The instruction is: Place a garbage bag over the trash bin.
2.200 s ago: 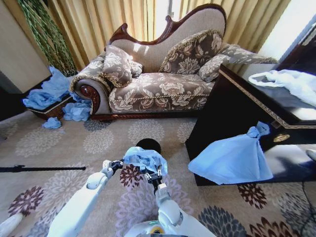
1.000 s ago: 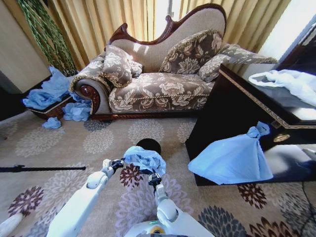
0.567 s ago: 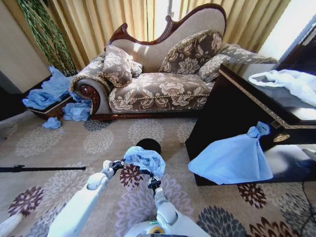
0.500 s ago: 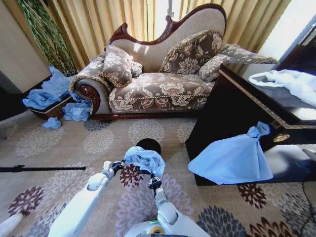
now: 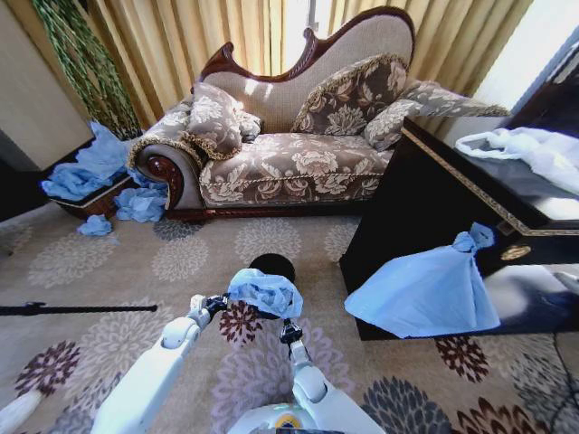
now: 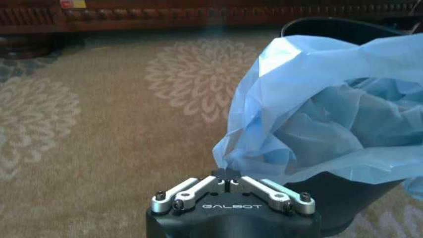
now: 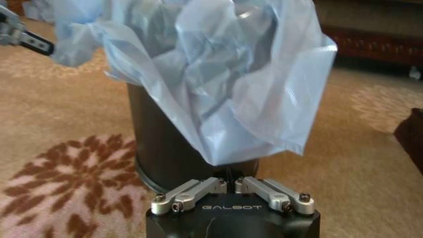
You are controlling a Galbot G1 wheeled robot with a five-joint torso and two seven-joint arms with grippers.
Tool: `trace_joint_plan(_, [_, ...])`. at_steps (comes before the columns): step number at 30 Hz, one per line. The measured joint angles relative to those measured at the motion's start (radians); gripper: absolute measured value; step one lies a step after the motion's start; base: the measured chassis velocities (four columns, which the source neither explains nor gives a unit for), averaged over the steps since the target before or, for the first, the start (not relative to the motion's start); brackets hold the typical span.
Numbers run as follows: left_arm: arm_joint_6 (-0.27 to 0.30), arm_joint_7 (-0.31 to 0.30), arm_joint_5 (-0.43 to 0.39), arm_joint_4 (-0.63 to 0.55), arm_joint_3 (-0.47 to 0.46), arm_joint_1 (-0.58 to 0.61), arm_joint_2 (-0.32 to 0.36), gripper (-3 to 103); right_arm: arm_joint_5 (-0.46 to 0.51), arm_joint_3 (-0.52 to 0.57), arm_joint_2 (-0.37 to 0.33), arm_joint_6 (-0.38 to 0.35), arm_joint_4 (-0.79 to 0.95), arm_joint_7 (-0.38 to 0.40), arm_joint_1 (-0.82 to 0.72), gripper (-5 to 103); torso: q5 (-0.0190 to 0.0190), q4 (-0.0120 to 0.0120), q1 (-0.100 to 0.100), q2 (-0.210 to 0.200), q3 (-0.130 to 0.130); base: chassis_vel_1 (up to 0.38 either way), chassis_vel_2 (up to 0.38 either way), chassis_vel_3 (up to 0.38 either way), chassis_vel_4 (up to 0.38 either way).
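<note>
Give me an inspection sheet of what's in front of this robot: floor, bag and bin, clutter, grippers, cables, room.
Surface: patterned carpet.
Job's things: garbage bag draped crumpled over the top of the trash bin, hanging lower on one side.
Clutter: knotted blue bag against a dark cabinet; white bag on top of it; loose blue bags beside the sofa.
Grippers: left gripper shut on the bag's edge beside the bin; right gripper shut just below the bag's hanging corner, hold on it unclear.
Cables: thin black line on the carpet, cable or rod unclear.
Surroundings: sofa, curtains.
</note>
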Motion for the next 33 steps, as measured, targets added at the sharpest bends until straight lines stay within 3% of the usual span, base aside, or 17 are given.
trace_joint_plan(5, [-0.004, 0.001, 0.001, 0.001, -0.001, 0.000, 0.000, 0, 0.021, 0.010, -0.030, -0.022, 0.067, 0.024, -0.023, 0, 0.0000, 0.0001, 0.000, 0.000, 0.000, 0.000, 0.000, 0.000, 0.000])
trace_joint_plan(7, [-0.006, 0.001, -0.001, -0.001, -0.002, -0.003, 0.003, 0, 0.062, 0.012, -0.058, -0.047, 0.145, 0.056, -0.059, 5, 0.0000, 0.0001, 0.000, 0.000, 0.000, 0.000, 0.000, 0.000, 0.000])
trace_joint_plan(11, [-0.007, 0.002, -0.005, -0.010, -0.002, -0.009, 0.006, 0, 0.166, 0.040, -0.116, -0.110, 0.349, 0.132, -0.162, 27, 0.0002, -0.0001, 0.000, 0.000, 0.000, 0.000, 0.000, 0.000, 0.000])
trace_joint_plan(16, [-0.008, 0.003, -0.008, -0.016, 0.001, -0.010, 0.009, 0, 0.186, 0.081, -0.169, -0.137, 0.475, 0.152, -0.220, 37, 0.0001, -0.0002, 0.000, 0.000, 0.000, 0.000, 0.000, 0.000, 0.000])
trace_joint_plan(17, [-0.009, 0.004, -0.008, -0.016, 0.002, -0.011, 0.011, 0, 0.196, 0.095, -0.199, -0.155, 0.536, 0.158, -0.236, 48, 0.0000, -0.0001, 0.000, 0.000, 0.000, 0.000, 0.000, 0.000, 0.000])
trace_joint_plan(19, [-0.009, 0.005, -0.009, -0.017, 0.004, -0.013, 0.013, 0, 0.216, 0.106, -0.219, -0.175, 0.590, 0.163, -0.237, 54, 0.0000, -0.0001, 0.000, 0.000, 0.000, 0.000, 0.000, 0.000, 0.000])
trace_joint_plan(21, [-0.009, 0.005, -0.009, -0.018, 0.004, -0.013, 0.014, 0, 0.226, 0.108, -0.224, -0.182, 0.606, 0.166, -0.234, 54, 0.0000, -0.0001, 0.000, 0.000, 0.000, 0.000, 0.000, 0.000, 0.000])
trace_joint_plan(22, [-0.009, 0.005, -0.009, -0.020, 0.005, -0.014, 0.015, 0, 0.261, 0.109, -0.235, -0.200, 0.644, 0.179, -0.211, 65, 0.0001, 0.0001, 0.000, 0.000, 0.000, 0.000, 0.000, 0.000, 0.000])
trace_joint_plan(25, [-0.009, 0.005, -0.010, -0.023, 0.005, -0.013, 0.016, 0, 0.291, 0.109, -0.241, -0.213, 0.666, 0.190, -0.183, 71, 0.0001, 0.0001, 0.000, 0.000, 0.000, 0.000, 0.000, 0.000, 0.000])
trace_joint_plan(27, [-0.009, 0.006, -0.011, -0.025, 0.005, -0.011, 0.018, 0, 0.355, 0.096, -0.247, -0.232, 0.690, 0.212, -0.140, 81, 0.0000, 0.0001, 0.000, 0.000, 0.000, 0.000, 0.000, 0.000, 0.000])
trace_joint_plan(29, [-0.009, 0.006, -0.011, -0.025, 0.006, -0.011, 0.018, 0, 0.371, 0.088, -0.247, -0.237, 0.694, 0.218, -0.130, 81, 0.0000, 0.0001, 0.000, 0.000, 0.000, 0.000, 0.000, 0.000, 0.000])
trace_joint_plan(31, [-0.009, 0.006, -0.011, -0.023, 0.006, -0.010, 0.017, 0, 0.423, 0.056, -0.236, -0.251, 0.694, 0.244, -0.086, 96, 0.0000, 0.0001, 0.000, 0.000, 0.000, 0.000, 0.000, 0.000, 0.000])
trace_joint_plan(33, [-0.008, 0.006, -0.010, -0.022, 0.006, -0.010, 0.016, 0, 0.457, 0.027, -0.217, -0.256, 0.680, 0.270, -0.054, 99, 0.0000, 0.0001, 0.000, 0.000, 0.000, 0.000, 0.000, 0.000, 0.000])
